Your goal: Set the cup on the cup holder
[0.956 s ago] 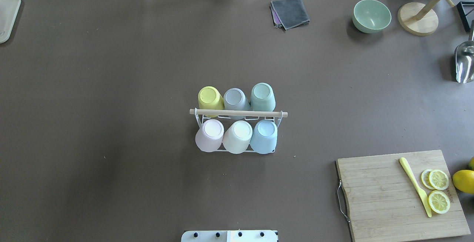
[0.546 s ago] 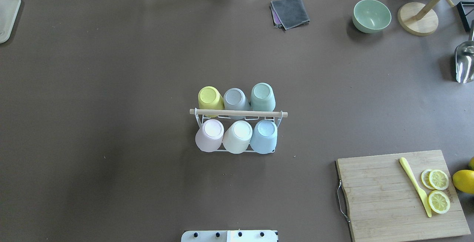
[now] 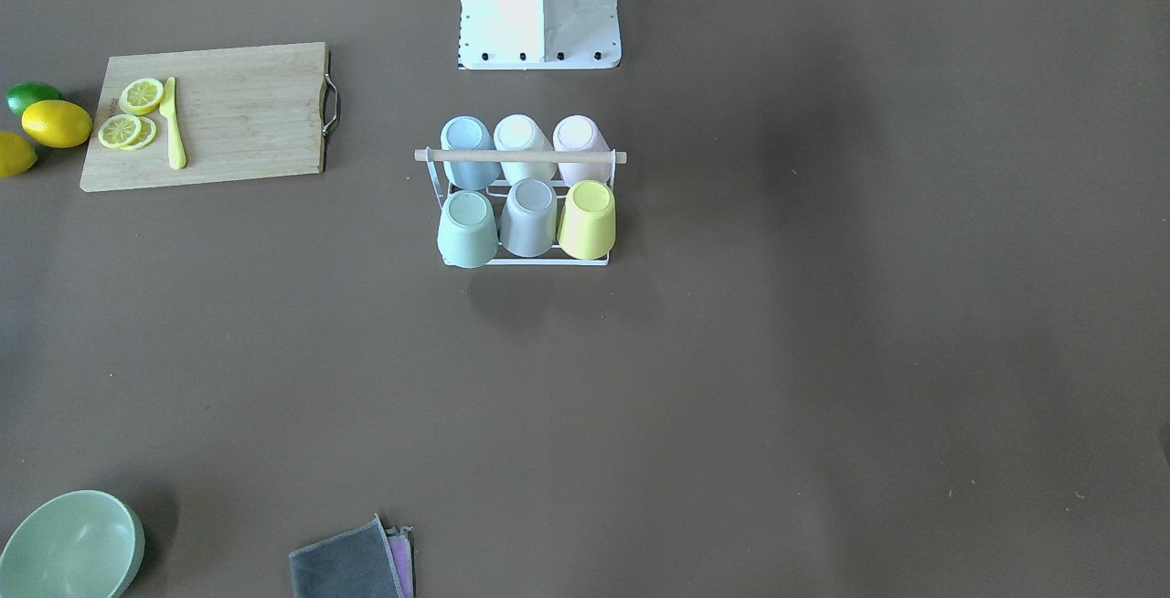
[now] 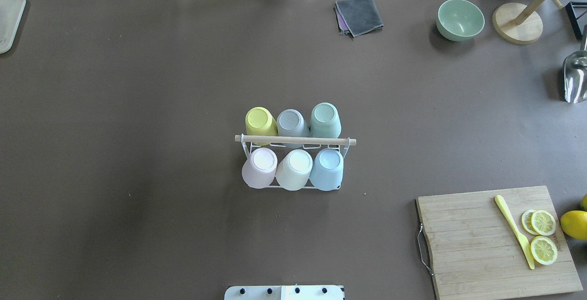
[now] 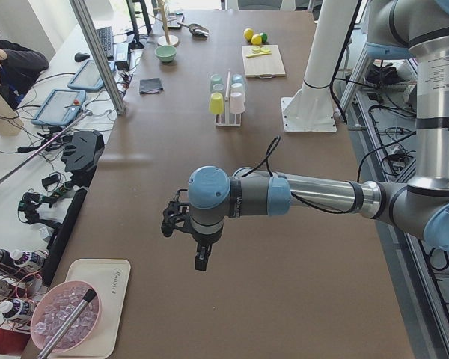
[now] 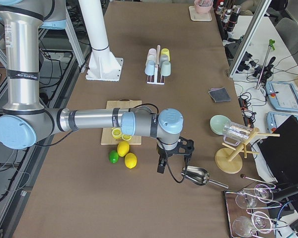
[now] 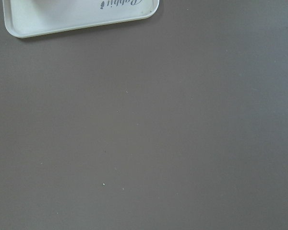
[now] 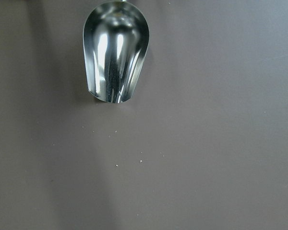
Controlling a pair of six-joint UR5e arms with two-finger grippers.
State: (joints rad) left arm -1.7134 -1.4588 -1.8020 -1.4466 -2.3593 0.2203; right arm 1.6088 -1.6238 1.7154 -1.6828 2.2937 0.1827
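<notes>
The small white wire cup holder with a light wooden rod across its top stands at the middle of the brown counter, well apart from both arms. It is far along the counter from the left fingers and far from the right fingers as well. Six plastic cups sit upside down on its prongs in two rows of three. On one side of the rod are a yellow cup, a grey cup and a pale green cup; on the other are a pale pink cup, a cream cup and a light blue cup. The yellow and pink cups stand at the end of the holder toward the left fingers, the green and blue ones at the end toward the right fingers. The left fingers hang pointing down above bare counter, with a corner of a white plastic tray near them. They show only in a side view, so I cannot tell whether they are apart or together. The right fingers also point down over the counter, with a shiny metal scoop lying just beside them, its open mouth on their side. Two yellow lemons and a green lime lie near them on the opposite side. Their state cannot be told either.
</notes>
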